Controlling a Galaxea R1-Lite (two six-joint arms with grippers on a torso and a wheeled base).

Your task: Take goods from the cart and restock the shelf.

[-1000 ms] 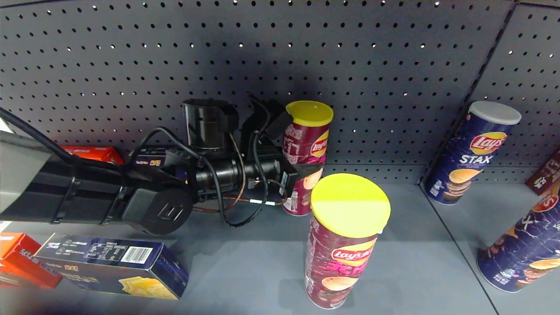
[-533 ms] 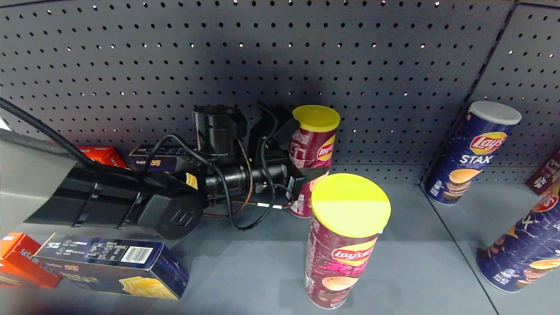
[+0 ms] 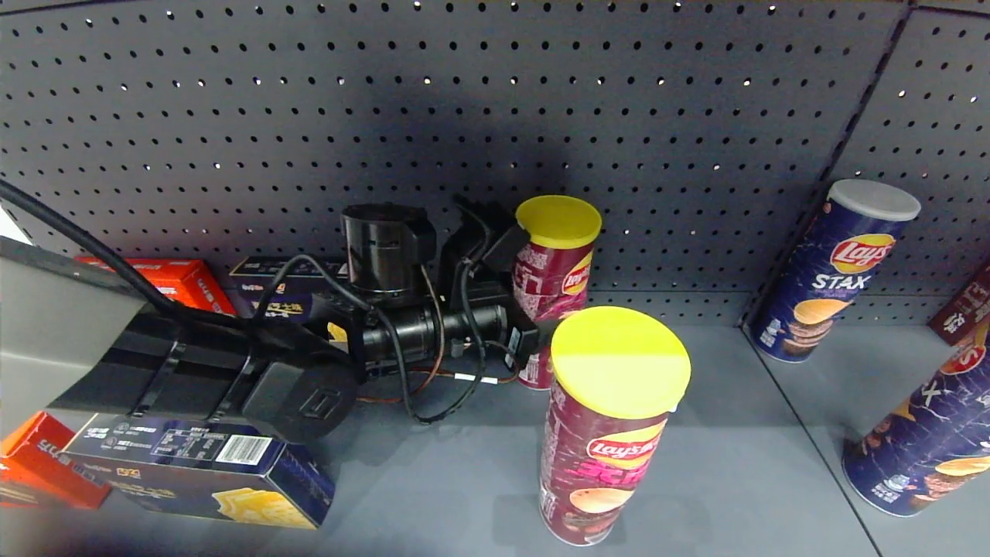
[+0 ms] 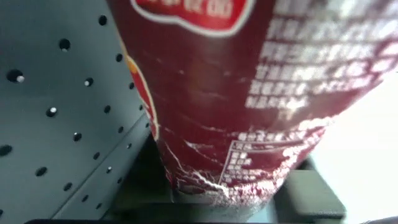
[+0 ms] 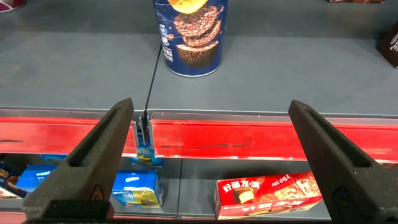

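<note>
The right hand (image 5: 211, 155) hangs before the shelf edge with its two dark, wedge-shaped fingers spread wide and nothing between them. Past them runs a glossy red rail (image 5: 249, 134), with a red carton (image 5: 267, 193) and blue packs (image 5: 137, 190) on the level below. On the grey deck above the rail stands a dark-blue tube (image 5: 189, 37) printed with a chip picture.

On the smooth matte grey shelf (image 3: 735, 464), the front can (image 3: 611, 433) stands upright. It is a maroon cardboard cylinder with a flat yellow plastic lid, a round red-and-yellow logo and a chip picture low on its side. To its left lies a blue box (image 3: 201, 480), rectangular card, with a white barcode panel on top and a yellow picture on its end. An orange box (image 3: 46, 472) lies just beside it.

Behind them the black left arm, looped with cables, ends in the left hand (image 3: 526, 298), which is letting go of the rear can (image 3: 553, 271). This can is a second maroon, yellow-lidded tube, upright, near the back wall. In the left wrist view its maroon wrap shows blocks of small white print and part of the red logo. A blue can (image 3: 835, 271) with a grey lid stands well to the right.

The back wall is a dark grey pegboard (image 3: 464, 93), sheet metal dotted with regular round holes.
</note>
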